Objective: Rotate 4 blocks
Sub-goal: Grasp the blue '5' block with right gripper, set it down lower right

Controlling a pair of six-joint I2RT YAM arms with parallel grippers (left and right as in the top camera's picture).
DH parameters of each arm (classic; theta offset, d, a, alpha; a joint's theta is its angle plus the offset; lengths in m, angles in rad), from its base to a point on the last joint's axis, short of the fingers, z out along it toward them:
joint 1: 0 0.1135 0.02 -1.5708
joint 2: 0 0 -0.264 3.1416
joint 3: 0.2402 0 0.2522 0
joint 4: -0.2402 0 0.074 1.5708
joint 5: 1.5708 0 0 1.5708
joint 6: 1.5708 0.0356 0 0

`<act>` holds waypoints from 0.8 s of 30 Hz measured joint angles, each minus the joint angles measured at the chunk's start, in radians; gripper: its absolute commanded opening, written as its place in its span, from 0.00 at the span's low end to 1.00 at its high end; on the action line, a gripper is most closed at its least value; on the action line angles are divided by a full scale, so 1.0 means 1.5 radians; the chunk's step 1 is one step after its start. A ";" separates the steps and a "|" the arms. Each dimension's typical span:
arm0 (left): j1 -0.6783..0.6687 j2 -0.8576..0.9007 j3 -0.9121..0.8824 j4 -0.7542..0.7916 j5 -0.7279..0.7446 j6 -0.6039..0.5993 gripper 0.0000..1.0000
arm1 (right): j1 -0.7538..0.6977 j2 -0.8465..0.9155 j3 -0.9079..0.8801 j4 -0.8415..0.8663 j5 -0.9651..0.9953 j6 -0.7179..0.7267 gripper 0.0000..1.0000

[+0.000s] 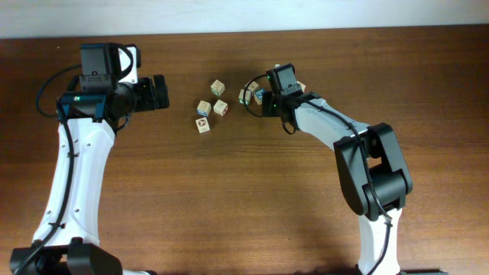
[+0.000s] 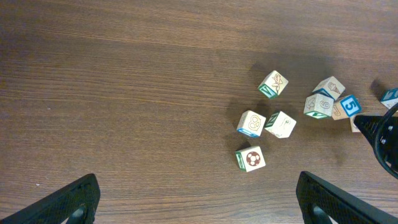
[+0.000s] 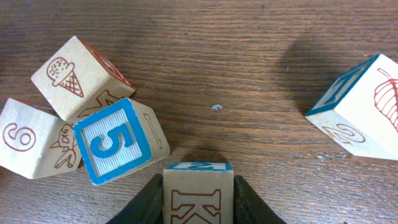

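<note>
K block (image 3: 198, 193) between fingers (image 3: 149, 202), 5 block (image 3: 115, 142) beside

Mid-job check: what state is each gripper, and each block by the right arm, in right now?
Left gripper: open, empty.
Right gripper: shut on the sides of the K block.
K block: gripped; lifted or not, unclear.
5 block: loose, blue face up.
Ice-cream block: loose, ungripped.
6 block: loose, ungripped.
Leaf block: loose, apart from the others.
</note>
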 measured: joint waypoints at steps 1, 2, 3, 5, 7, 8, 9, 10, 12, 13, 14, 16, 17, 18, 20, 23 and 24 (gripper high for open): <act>0.000 0.000 0.000 0.000 0.000 0.000 0.99 | 0.000 0.000 0.000 -0.001 0.001 -0.001 0.25; 0.000 0.000 0.000 0.000 0.000 0.000 0.99 | 0.000 0.000 0.001 -0.002 0.001 0.000 0.25; 0.000 0.000 0.000 0.000 0.000 0.000 0.99 | 0.000 -0.002 0.001 -0.009 0.002 0.000 0.25; 0.000 0.000 0.000 -0.001 0.000 0.000 0.99 | 0.000 -0.013 0.003 -0.050 0.002 0.000 0.25; 0.000 0.000 0.000 0.001 0.000 0.000 0.99 | 0.000 -0.062 0.004 -0.138 -0.010 0.000 0.25; 0.000 0.000 0.000 -0.002 0.000 0.000 0.99 | 0.000 -0.102 0.008 -0.229 -0.035 0.000 0.25; 0.000 0.000 0.000 0.001 0.000 0.000 0.99 | 0.000 -0.131 0.007 -0.266 -0.057 0.000 0.25; 0.000 0.000 0.000 0.000 0.000 0.000 0.99 | 0.000 -0.146 0.013 -0.315 -0.078 0.001 0.25; 0.000 0.000 0.000 0.000 -0.001 0.000 0.99 | 0.017 -0.150 -0.008 -0.357 -0.104 0.011 0.25; 0.000 0.000 0.000 0.001 -0.002 0.000 0.99 | 0.027 -0.150 -0.022 -0.355 -0.104 0.020 0.26; 0.000 0.000 0.000 0.001 -0.002 0.000 0.99 | 0.038 -0.150 -0.051 -0.347 -0.099 0.037 0.30; 0.000 0.000 0.000 0.000 -0.002 0.000 0.99 | 0.042 -0.150 -0.077 -0.333 -0.087 0.049 0.31; 0.000 0.000 0.000 0.000 -0.002 0.000 0.99 | 0.042 -0.150 -0.093 -0.321 -0.083 0.053 0.41; 0.000 0.000 0.000 0.000 -0.002 0.000 0.99 | 0.042 -0.150 -0.096 -0.320 -0.081 0.053 0.46; 0.000 0.000 0.000 0.000 -0.002 0.000 0.99 | 0.042 -0.150 -0.096 -0.316 -0.076 0.054 0.57; 0.000 0.000 0.000 0.000 -0.002 0.000 0.99 | 0.042 -0.150 -0.096 -0.312 -0.073 0.055 0.59; 0.000 0.000 0.000 0.000 -0.002 0.000 0.99 | 0.042 -0.149 -0.089 -0.314 -0.073 0.052 0.59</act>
